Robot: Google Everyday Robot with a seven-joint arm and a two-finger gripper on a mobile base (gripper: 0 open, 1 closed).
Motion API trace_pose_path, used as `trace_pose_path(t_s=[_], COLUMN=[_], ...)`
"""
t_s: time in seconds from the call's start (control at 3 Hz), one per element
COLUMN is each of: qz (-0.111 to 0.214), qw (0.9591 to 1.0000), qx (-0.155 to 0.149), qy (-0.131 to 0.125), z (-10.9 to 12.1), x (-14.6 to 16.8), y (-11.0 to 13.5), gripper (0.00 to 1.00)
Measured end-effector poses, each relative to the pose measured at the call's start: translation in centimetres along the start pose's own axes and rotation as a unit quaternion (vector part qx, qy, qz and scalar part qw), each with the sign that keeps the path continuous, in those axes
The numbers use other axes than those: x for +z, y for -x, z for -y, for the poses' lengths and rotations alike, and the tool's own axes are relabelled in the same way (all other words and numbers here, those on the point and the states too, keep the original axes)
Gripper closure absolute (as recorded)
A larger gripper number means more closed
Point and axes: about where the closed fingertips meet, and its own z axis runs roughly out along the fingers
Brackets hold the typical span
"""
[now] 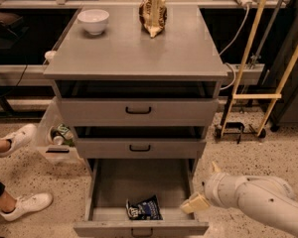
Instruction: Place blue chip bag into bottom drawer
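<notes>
The blue chip bag (pixel 144 208) lies flat inside the bottom drawer (pixel 105 192), near its front wall. The drawer is pulled out wide from the grey cabinet. My gripper (pixel 204 186) is at the lower right, just outside the drawer's right front corner, to the right of the bag and apart from it. One tan finger (pixel 194 203) points left and another sticks up (pixel 215 167), so the fingers stand spread and hold nothing.
A white bowl (pixel 93 21) and a brown-and-gold snack bag (pixel 153 14) sit on the cabinet top. Two shallower drawers (pixel 138 111) above are slightly open. A person's white shoes (pixel 27 205) are at the left. A wooden frame (pixel 258 96) stands right.
</notes>
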Motion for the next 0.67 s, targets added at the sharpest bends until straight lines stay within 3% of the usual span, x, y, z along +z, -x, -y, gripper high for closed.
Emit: trace_pose_path(t_s=[0.33, 0.67], qz=[-0.006, -0.005], qw=[0.9995, 0.9995], qx=[-0.018, -0.018], qy=[-0.027, -0.027], z=[0.88, 0.89], x=[-2.88, -2.87], y=[1.55, 1.57], gripper=[0.00, 0.00])
